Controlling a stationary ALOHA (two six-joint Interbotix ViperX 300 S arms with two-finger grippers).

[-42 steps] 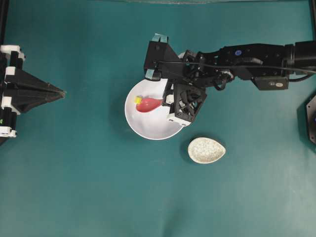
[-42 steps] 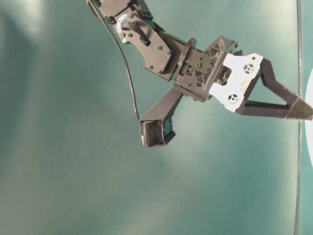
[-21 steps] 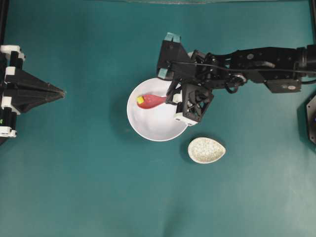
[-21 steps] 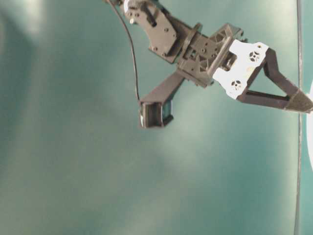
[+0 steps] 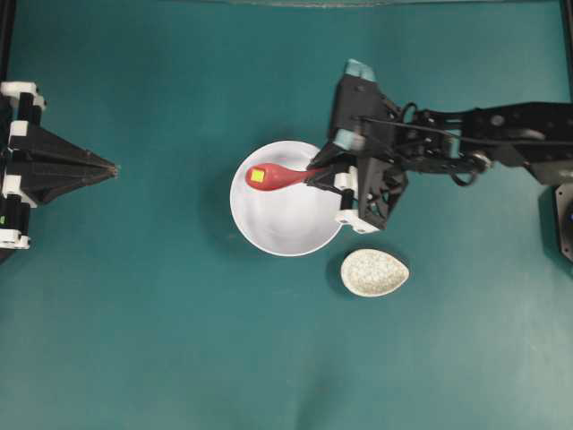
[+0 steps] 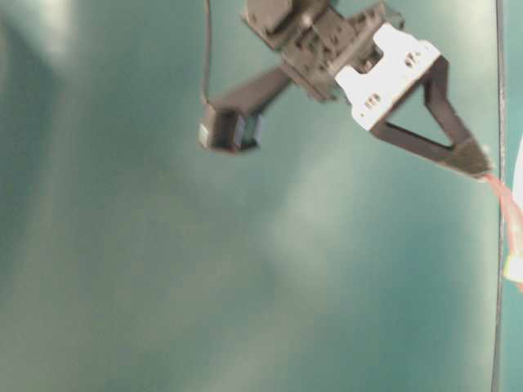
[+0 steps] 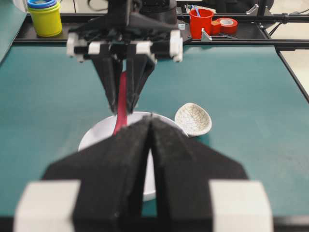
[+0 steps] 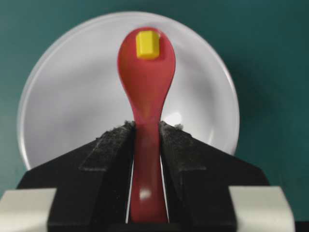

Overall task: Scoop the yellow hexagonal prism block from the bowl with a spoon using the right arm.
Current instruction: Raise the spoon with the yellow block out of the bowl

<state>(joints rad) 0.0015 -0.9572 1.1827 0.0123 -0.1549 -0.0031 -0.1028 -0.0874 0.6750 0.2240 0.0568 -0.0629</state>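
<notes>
One yellow block (image 8: 147,44) sits in one spoon (image 8: 145,96), over one bowl (image 8: 63,106).

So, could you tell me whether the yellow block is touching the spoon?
Touching. The right wrist view shows the yellow block sitting in the spoon near its tip.

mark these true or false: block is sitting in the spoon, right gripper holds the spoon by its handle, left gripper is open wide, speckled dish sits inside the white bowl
1. The yellow block sits in the scoop of the spoon. True.
2. The right gripper holds the spoon by its handle. True.
3. The left gripper is open wide. False: its jaws are shut together and hold nothing.
4. The speckled dish sits inside the white bowl. False: it lies on the table beside the bowl, apart from it.
</notes>
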